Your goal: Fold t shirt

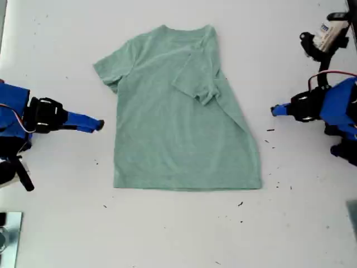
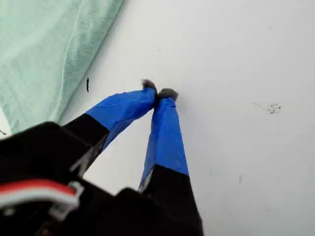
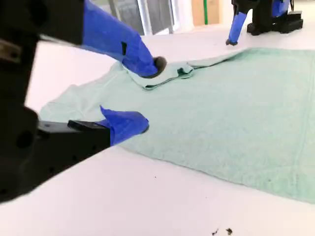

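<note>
Fold t shirt | t shirt [image 1: 178, 128] flat on counter [image 1: 56, 234], one sleeve already folded inward | my first claw [image 2: 158, 93] pinched empty beside its edge | my second claw [image 3: 150, 94] part open, shirt just ahead, likely poised for the unfolded sleeve

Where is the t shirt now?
The t shirt lies mid-table in the exterior view, between my second gripper on that view's left and my first gripper on its right.
</note>
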You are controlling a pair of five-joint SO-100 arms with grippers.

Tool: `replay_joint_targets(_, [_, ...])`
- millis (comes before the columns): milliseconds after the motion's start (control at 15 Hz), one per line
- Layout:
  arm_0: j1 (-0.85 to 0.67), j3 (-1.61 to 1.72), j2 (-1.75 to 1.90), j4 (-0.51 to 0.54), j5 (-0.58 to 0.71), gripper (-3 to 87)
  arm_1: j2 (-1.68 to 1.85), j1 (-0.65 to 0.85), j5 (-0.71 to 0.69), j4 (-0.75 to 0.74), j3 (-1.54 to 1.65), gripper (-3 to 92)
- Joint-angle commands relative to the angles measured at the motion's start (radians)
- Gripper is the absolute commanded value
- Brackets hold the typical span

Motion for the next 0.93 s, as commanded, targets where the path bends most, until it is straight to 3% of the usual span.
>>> replay_joint_targets(0, [0.020,0.008,0.009,0.002,0.020,1.9,0.011,-0.193,0.529,-0.018,0.054,2.2])
replay_joint_targets(600, [0.020,0.008,0.009,0.002,0.014,-0.1,0.011,-0.195,0.555,-0.020,0.054,2.2])
replay_joint_targets(867, [0.060,-0.190,-0.084,-0.002,-0.084,-0.3,0.011,-0.196,0.552,-0.021,0.055,2.2])
